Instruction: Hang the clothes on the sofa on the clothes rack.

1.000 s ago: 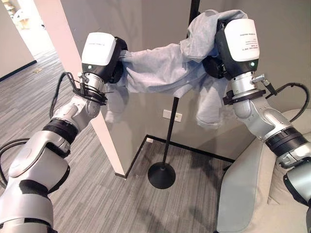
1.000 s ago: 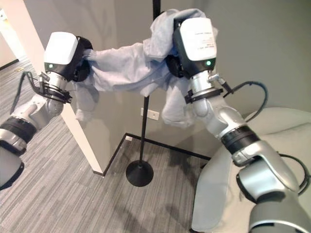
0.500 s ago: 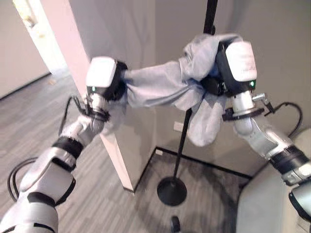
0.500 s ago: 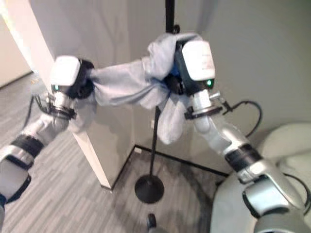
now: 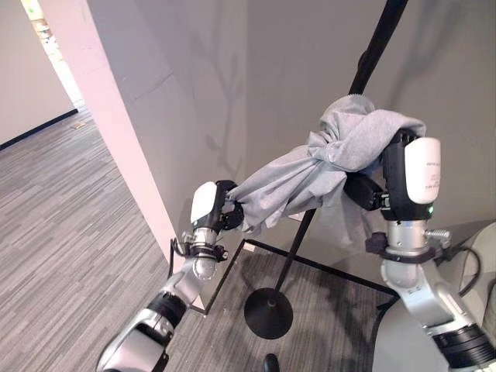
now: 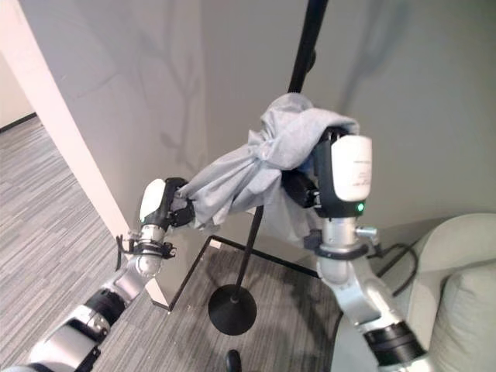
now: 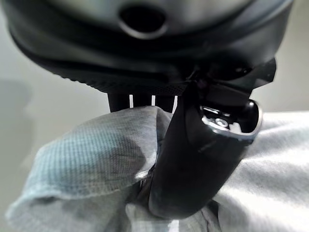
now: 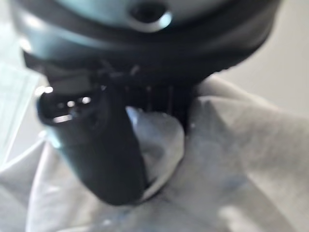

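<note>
**2 hands, 1 garment at the rack**

The left hand [image 5: 225, 215] pinches the lower end of a grey garment [image 5: 310, 177], thumb [image 7: 193, 164] pressed into the cloth. From there the garment runs up and across the black clothes rack [image 5: 306, 225] pole to the right hand [image 5: 368, 190], whose thumb [image 8: 101, 154] and fingers clamp its bunched upper end. A pale sofa [image 6: 442, 271] sits beyond the right hand.

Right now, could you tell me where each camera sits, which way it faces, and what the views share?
Left eye view: head, looking down at the black clothes rack; both arms show, left hand and right hand gripping the grey garment.
Right eye view: head, a little aside; same scene, plus the sofa.
Left wrist view: along the left hand's thumb, pinching cloth.
Right wrist view: along the right hand's thumb, in cloth.
All four share the garment.
</note>
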Available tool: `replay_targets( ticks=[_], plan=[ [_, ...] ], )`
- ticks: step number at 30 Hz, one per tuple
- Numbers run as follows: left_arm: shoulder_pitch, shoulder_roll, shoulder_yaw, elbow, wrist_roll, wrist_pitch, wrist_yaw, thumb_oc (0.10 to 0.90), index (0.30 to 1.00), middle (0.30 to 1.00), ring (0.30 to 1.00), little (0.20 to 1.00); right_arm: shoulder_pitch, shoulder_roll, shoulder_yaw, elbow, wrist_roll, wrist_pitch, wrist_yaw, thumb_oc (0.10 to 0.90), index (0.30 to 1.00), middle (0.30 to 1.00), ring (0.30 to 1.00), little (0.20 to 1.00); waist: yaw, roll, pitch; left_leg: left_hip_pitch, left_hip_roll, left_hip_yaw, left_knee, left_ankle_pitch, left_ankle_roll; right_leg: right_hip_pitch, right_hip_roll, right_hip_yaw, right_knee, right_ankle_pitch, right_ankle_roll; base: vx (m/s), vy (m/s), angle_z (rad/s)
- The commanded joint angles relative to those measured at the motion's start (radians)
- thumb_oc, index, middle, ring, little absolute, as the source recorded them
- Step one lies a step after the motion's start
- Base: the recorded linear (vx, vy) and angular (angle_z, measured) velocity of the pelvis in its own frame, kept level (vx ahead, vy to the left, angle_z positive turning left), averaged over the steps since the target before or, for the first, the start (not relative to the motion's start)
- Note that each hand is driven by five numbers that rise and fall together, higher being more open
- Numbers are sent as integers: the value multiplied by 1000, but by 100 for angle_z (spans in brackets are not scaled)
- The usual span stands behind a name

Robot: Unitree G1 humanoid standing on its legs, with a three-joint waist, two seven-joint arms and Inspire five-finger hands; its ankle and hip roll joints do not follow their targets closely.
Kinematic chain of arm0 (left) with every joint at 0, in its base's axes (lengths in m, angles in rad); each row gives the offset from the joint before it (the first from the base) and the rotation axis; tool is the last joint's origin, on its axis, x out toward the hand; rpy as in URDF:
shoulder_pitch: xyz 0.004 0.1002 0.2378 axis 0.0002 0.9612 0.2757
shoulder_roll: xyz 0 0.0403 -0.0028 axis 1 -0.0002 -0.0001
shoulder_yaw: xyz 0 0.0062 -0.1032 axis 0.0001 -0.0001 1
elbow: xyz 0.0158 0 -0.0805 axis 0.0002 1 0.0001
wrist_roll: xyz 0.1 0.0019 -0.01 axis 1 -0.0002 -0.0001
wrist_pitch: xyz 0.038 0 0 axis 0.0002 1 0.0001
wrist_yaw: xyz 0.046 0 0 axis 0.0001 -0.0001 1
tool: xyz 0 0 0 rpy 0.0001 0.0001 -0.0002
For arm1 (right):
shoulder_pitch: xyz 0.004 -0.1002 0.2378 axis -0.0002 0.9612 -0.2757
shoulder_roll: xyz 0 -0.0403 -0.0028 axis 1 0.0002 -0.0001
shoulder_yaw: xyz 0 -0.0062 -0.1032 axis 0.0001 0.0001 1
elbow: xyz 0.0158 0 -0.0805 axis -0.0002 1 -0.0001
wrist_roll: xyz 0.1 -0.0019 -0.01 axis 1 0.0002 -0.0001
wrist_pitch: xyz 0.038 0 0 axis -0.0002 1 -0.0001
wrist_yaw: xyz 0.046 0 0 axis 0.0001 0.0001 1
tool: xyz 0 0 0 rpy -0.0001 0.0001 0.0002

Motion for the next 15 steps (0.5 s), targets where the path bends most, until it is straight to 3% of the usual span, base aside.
replay_targets(
  ticks=[1, 7, 9, 15],
  plan=[
    [45, 94, 82, 88, -76, 33, 54, 400, 300, 300, 300, 300, 59, -9, -122, 55, 102, 2, -7, 800, 900, 900, 900, 900, 9, -37, -65, -29, 21, 24, 7, -29, 1, 19, -123, 54, 6, -76, 154, -38, 1, 0],
    [153, 71, 122, -29, -131, 8, 74, 400, 300, 300, 300, 300, 124, 16, -73, 53, 147, -36, 69, 800, 900, 900, 900, 900, 17, -57, -54, -29, 15, 33, 7, -28, 7, 9, -124, 70, 6, -61, 155, -38, -5, -6],
    [179, 69, 136, -52, -141, -3, 78, 800, 900, 900, 900, 900, 136, 21, -61, 54, 144, -37, 84, 800, 900, 900, 900, 900, 20, -60, -51, -28, 13, 36, 7, -28, 9, 7, -124, 75, 6, -58, 156, -23, -4, -15],
    [246, 64, 162, -87, -193, -20, 59, 800, 900, 900, 900, 900, 160, 53, -33, 63, 165, -46, 112, 800, 900, 900, 900, 900, 28, -64, -48, -27, 9, 40, 7, -27, 12, 5, -128, 81, 6, -49, 157, -28, -4, -5]
  ],
)
